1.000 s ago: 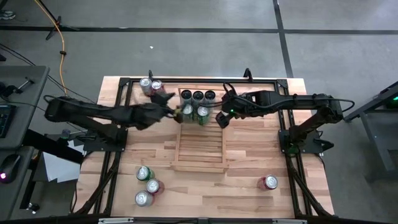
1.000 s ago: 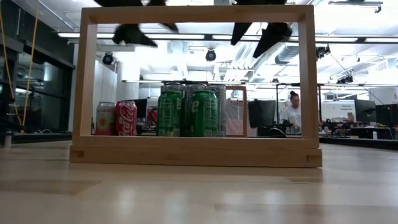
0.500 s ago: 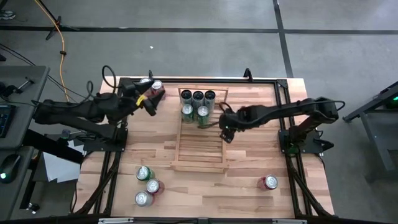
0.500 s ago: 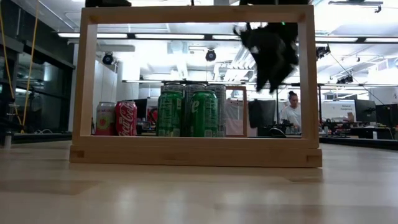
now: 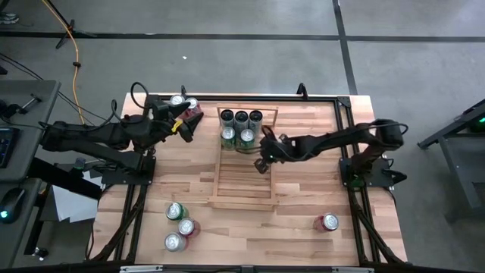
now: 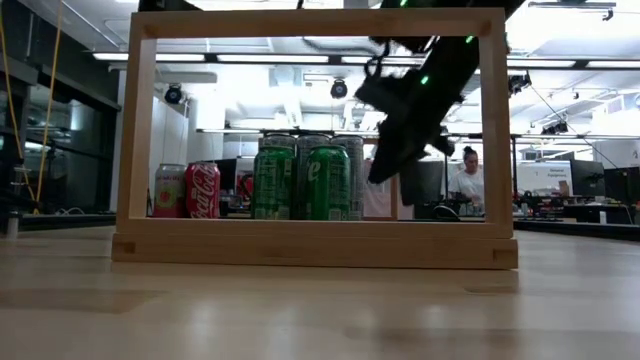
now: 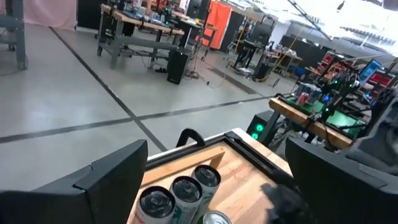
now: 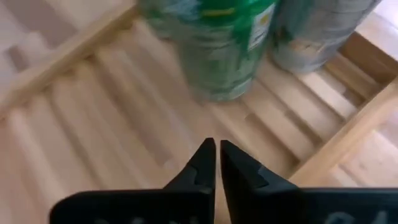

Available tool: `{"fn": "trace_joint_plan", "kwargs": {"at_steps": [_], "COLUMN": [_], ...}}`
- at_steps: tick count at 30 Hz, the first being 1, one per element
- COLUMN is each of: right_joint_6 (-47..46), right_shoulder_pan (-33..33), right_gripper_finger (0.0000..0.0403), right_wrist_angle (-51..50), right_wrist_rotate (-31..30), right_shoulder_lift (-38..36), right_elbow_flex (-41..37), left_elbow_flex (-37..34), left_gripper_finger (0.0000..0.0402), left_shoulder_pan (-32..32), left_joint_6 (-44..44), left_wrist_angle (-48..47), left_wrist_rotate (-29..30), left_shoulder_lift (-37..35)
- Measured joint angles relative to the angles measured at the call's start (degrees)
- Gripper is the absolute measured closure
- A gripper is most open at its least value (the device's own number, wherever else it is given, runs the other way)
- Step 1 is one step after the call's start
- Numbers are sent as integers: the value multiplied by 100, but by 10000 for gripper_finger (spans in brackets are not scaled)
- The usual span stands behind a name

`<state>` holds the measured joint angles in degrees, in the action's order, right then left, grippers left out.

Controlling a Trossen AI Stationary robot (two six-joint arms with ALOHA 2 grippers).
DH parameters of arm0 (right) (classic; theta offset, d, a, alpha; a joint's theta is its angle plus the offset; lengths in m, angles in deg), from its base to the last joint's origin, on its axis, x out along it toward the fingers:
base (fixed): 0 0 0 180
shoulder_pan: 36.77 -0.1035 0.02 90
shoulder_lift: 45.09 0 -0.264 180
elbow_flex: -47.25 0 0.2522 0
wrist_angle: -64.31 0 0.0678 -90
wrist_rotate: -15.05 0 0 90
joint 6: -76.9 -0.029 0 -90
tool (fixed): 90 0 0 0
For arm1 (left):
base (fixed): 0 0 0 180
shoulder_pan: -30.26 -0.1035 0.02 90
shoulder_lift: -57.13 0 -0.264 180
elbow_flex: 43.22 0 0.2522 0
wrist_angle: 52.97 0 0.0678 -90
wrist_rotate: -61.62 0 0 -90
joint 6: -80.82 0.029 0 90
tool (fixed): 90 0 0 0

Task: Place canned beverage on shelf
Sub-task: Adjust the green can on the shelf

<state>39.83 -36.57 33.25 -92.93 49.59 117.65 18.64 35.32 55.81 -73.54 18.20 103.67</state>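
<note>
The right gripper (image 5: 261,162) hangs empty with jaws closed over the shelf (image 5: 242,189), just near of the green cans (image 5: 246,138) packed at its far end, apparently done placing, while the left gripper (image 5: 183,126), jaws open, is held high above the table, likely for the next pick.

Grey floor (image 5: 250,61) w/ dark seam lines around the table; orange cable (image 5: 74,45) runs across it at upper left. Desk (image 5: 19,114) at left edge, mouse (image 5: 11,203) w/ light nearby, white paper (image 5: 68,203) on floor by table. Bkgd room: seated person (image 6: 470,180) at a bench, ceiling light strips (image 6: 300,58), workbenches (image 7: 140,25).
</note>
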Motion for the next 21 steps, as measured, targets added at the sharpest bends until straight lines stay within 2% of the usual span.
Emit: {"fn": "trace_joint_plan", "kwargs": {"at_steps": [4,21], "right_joint_6": [245,240], "right_shoulder_pan": [157,207], "right_gripper_finger": [396,403], "right_wrist_angle": [516,1556], "right_wrist_rotate": [173,325], "right_shoulder_lift": [351,904], "right_elbow_flex": [33,44], "left_elbow_flex": [0,0], "left_gripper_finger": [32,32], "left_shoulder_pan": [-2,-4], "left_joint_6": [-42,-145], "left_wrist_angle": [15,19], "left_wrist_rotate": [-10,-18], "left_shoulder_lift": [-4,-4]}}
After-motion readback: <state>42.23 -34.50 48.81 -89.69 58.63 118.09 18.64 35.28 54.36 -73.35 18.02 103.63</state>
